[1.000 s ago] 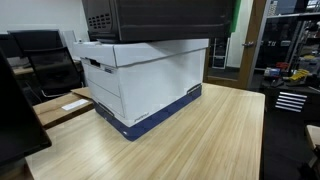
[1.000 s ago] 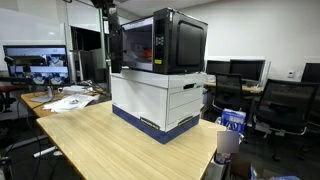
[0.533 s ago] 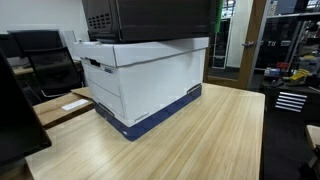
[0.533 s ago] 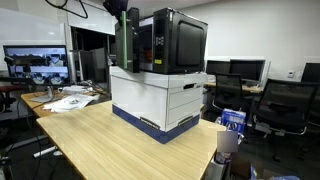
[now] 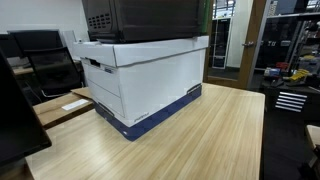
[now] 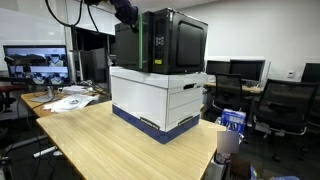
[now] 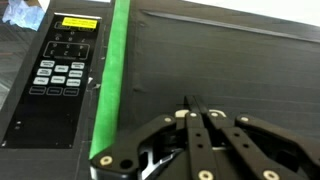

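A black microwave [image 5: 150, 18] [image 6: 175, 40] stands on a white storage box [image 5: 145, 75] [image 6: 160, 95] with a blue base, on the wooden table [image 5: 200, 140] [image 6: 110, 145]. My gripper [image 7: 190, 103] [image 6: 131, 20] is shut and holds nothing. Its tips rest against the dark microwave door [image 7: 220, 60] [image 6: 128, 48]. The door lies almost flush with the microwave front. A green strip [image 7: 112, 70] runs along the door's edge beside the control panel [image 7: 60, 70] with its yellow label. In an exterior view only that green edge [image 5: 205, 15] of the door shows.
Office chairs [image 5: 45, 55] [image 6: 285, 100] and monitors [image 6: 35, 62] surround the table. Papers [image 6: 65, 100] lie on a separate desk behind it. A blue and white container [image 6: 232, 122] sits at a table corner. A dark object [image 5: 15, 110] blocks the near left side.
The microwave door has swung from wide open to nearly closed, with my shut gripper following it toward the microwave front.
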